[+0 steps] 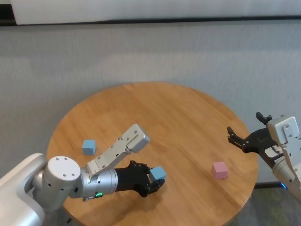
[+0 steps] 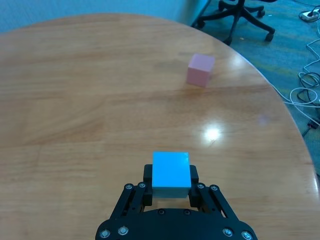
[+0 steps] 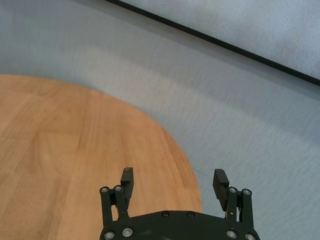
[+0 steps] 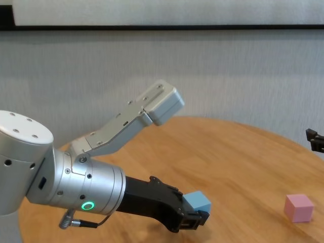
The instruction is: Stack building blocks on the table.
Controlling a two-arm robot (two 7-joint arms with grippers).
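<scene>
Left gripper (image 1: 157, 180) pinches a blue block (image 1: 158, 173) above the table (image 1: 188, 113), evidently for stacking; right gripper (image 1: 244, 140) idles spread.

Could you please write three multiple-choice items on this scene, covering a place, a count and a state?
1. Where is the small matte pink cube?
A. on the round wood-grain table, near the right pincer
B. in the left pincer
C. on a blue cube

2. How many light blue cubes show in the head view?
A. one
B. two
C. three

3. The left pincer is:
A. open, empty
B. shut on a light blue cube
C. shut on the pink cube

Key: 1 A, it sits alone on the wood. 2 B, the held one and the loose light blue cube. 3 B, the fingers clamp its sides.
</scene>
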